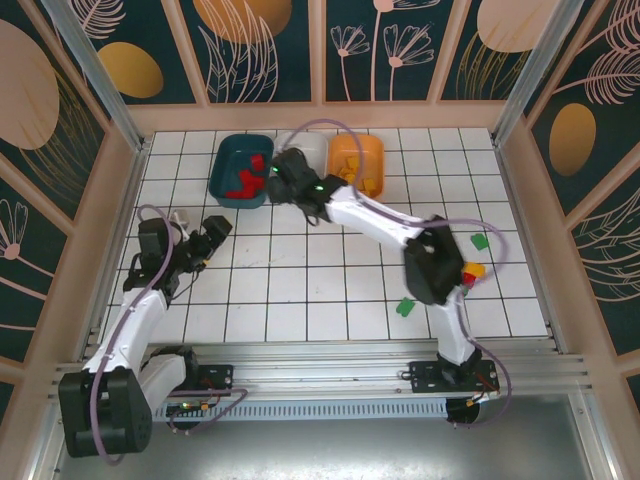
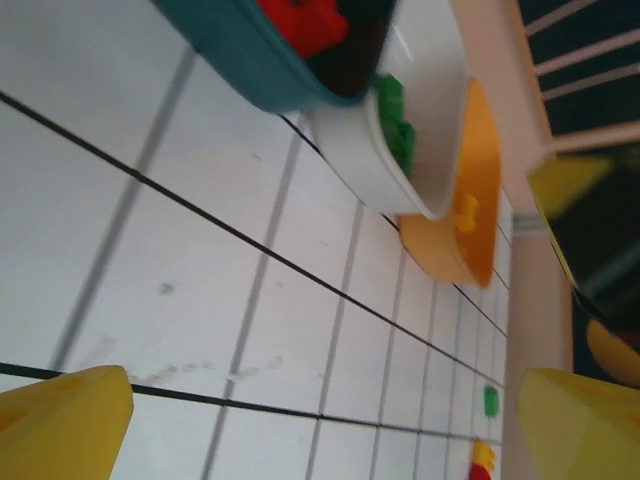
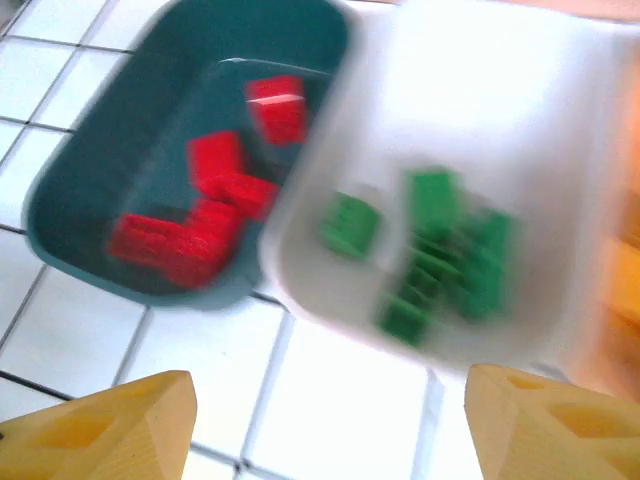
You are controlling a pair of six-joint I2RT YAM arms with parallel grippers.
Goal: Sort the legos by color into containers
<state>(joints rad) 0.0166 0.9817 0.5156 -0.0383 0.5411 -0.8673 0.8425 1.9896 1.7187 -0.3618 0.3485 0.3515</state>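
Legos waiting on the table (image 1: 300, 290): near green brick (image 1: 404, 307), far green brick (image 1: 479, 241), and a yellow brick (image 1: 476, 267) with a red brick (image 1: 466, 281) touching it. All four are sitting on the right side, close to the right arm's base and well apart from the tubs at the far edge.

Right gripper (image 3: 330, 420) is hovering over the seam between the teal tub (image 3: 60, 190) and the white tub (image 3: 480, 90). Its fingers are standing apart with nothing between them. Sorted red bricks (image 3: 200, 215) are lying in the teal tub, green bricks (image 3: 445, 255) in the white one. The wrist view is blurring, so I can't tell whether every green piece is resting flat. The orange tub (image 1: 345, 145) is sitting just right of the white one.

Left gripper (image 1: 218, 230) is moving wide open over the left-centre tiles, empty, well apart from every loose piece.

Key relation: the loose bricks are lying behind the right gripper, back toward the near right edge. My read is the right arm is the nearer one and is needing to swing back. The near green brick is looking like the easiest grab. The bricks are showing too small to call their long axes.
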